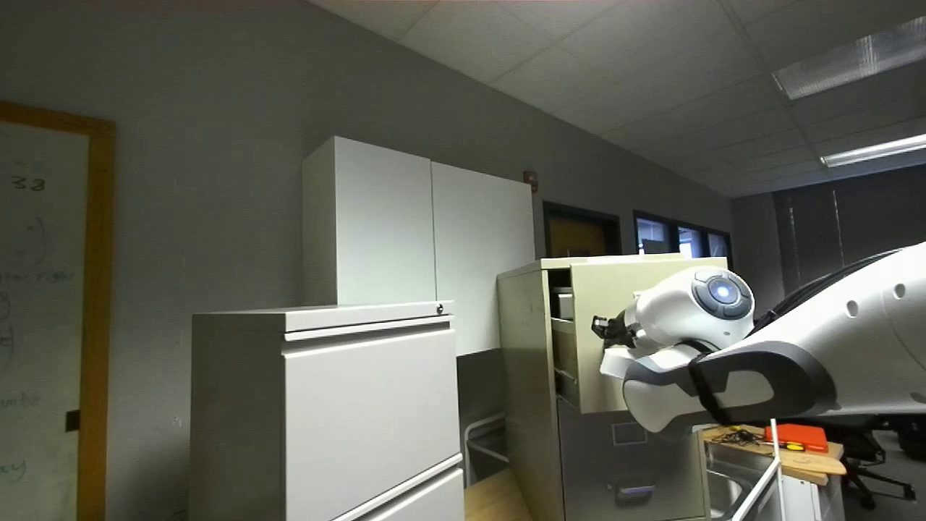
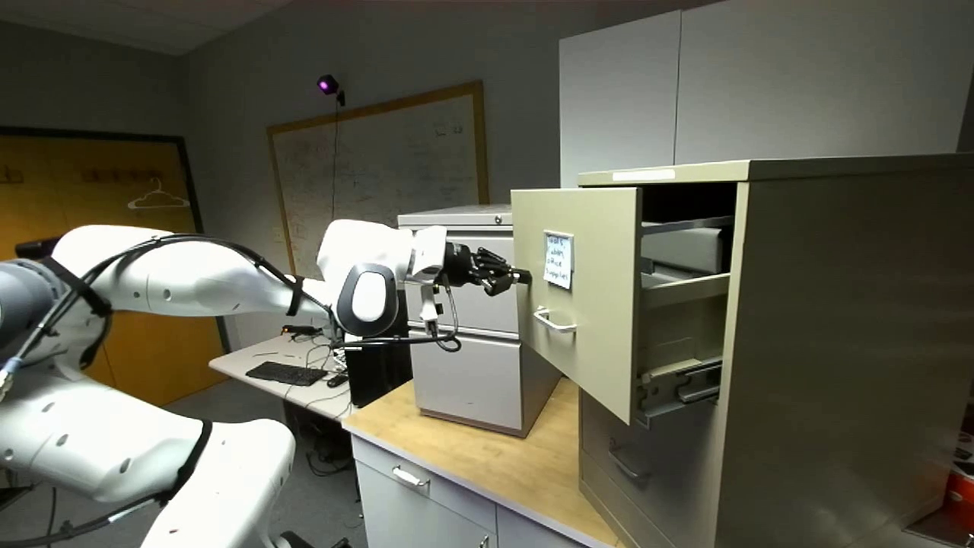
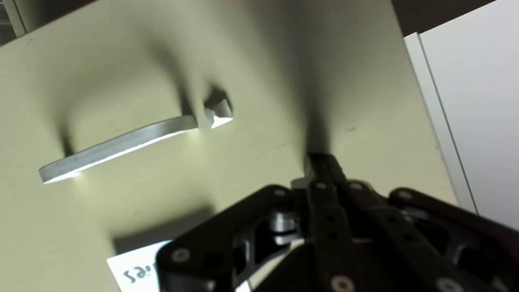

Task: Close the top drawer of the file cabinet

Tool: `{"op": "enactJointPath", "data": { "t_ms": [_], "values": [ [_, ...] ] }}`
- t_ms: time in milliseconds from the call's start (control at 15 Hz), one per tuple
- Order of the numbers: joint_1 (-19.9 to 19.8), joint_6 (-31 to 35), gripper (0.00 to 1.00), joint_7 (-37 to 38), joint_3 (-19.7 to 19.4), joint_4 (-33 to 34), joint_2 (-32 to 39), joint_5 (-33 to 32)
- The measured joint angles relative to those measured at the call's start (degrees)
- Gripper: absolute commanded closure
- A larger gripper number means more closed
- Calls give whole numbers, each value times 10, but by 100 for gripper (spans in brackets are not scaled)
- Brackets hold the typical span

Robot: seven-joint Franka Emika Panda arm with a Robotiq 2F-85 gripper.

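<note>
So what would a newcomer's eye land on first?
Probably the white robot arm, reaching in from the edge of both exterior views. Then the open top drawer of the beige file cabinet, shut gripper at its front. The wrist view has a silver handle left of centre.

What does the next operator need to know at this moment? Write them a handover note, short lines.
Hand: shut, nothing held; fingertips at the front of the top drawer, touching or nearly so, apart from the handle.
Drawer: open, sticking out of the file cabinet.
Done: hand in place at the drawer front.
Left: close the drawer; pushing straight in from here would probably do it.
</note>
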Motion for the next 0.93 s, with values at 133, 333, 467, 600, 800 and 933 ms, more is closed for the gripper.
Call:
{"op": "enactJointPath", "data": {
  "t_ms": [133, 333, 467, 600, 800, 933],
  "values": [
    [-1, -1, 100, -3, 6, 8, 11, 6],
    [-10, -4, 100, -4, 18, 26, 34, 7],
    [-22, -7, 100, -4, 27, 43, 53, 7],
    [-34, -14, 100, -4, 37, 64, 74, 7],
    [-51, -31, 100, -5, 53, 97, 109, 7],
    [-64, -45, 100, -5, 64, 120, 131, 5]
  ]
}}
